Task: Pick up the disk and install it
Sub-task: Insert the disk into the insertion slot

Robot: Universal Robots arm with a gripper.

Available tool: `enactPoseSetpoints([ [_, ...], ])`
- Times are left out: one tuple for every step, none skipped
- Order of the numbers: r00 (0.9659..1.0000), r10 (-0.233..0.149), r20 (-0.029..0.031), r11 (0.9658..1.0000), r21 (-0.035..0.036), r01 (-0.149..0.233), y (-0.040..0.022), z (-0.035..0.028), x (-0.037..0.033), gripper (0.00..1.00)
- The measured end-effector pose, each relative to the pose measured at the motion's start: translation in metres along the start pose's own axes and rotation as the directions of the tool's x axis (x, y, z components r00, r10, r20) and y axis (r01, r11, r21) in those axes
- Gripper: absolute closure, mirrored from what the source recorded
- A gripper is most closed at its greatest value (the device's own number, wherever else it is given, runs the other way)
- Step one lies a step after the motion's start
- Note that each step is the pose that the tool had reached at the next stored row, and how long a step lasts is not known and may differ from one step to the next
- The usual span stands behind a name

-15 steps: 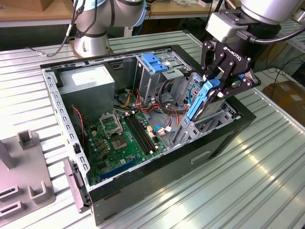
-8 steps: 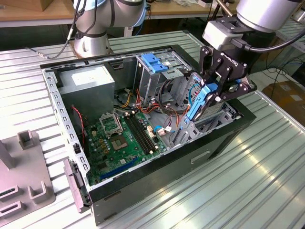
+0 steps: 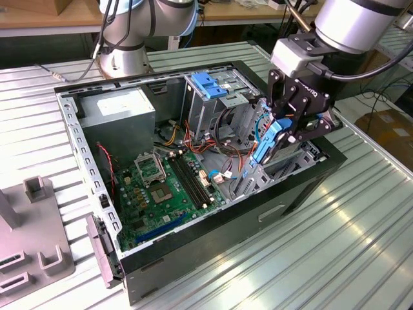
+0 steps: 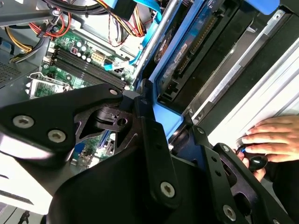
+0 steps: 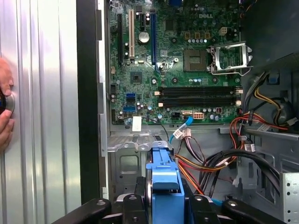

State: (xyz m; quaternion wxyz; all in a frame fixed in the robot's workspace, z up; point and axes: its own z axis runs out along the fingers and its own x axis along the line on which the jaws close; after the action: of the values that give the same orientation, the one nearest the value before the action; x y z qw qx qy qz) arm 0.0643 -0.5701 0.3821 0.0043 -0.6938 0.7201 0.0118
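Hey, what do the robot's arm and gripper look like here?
The arm is a smooth silver cylinder with a black cable running beside it. A light grey boxy block joins it to the gripper, which is black, built of bolted linkage plates with silver screws and white lettering.

The whole thing is carried by a tabletop (image 3: 335, 245) made of ribbed silver metal slats, laid side by side with thin grooves in between. Bright light is bounced off the slats toward the exterior view's right, so that patch is pretty washed out. The same shiny tabletop (image 5: 42, 116) is caught in the first wrist view too. A wooden bench (image 3: 39, 16) is set along the back. A cardboard carton (image 3: 387, 126) is parked lower down, past the tabletop's edge on the exterior view's right.
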Motion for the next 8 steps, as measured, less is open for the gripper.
enactPoseSetpoints([
  [1.0, 0.0, 0.0, 1.0, 0.0, 0.0, 0.0, 0.0011, 0.0, 0.63],
  [1.0, 0.0, 0.0001, 1.0, 0.0, 0.0, 0.0, 0.003, 0.0001, 0.63],
  [1.0, 0.0, 0.0001, 1.0, 0.0, 0.0, 0.0, 0.0042, 0.0001, 0.63],
  [1.0, 0.0, 0.0, 1.0, 0.0, 0.0, -0.0001, 0.0055, 0.0001, 0.63],
  [1.0, 0.0, -0.0003, 1.0, 0.0, 0.0, -0.0001, 0.0082, 0.0002, 0.63],
  [1.0, 0.0, -0.0003, 1.0, 0.0, 0.0, -0.0001, 0.0099, 0.0002, 0.63],
  [1.0, 0.0, -0.0002, 1.0, 0.0, 0.0, -0.0001, 0.0108, 0.0003, 0.63],
  [1.0, 0.0, -0.0001, 1.0, -0.0001, 0.0, -0.0001, 0.0123, 0.0003, 0.63],
])
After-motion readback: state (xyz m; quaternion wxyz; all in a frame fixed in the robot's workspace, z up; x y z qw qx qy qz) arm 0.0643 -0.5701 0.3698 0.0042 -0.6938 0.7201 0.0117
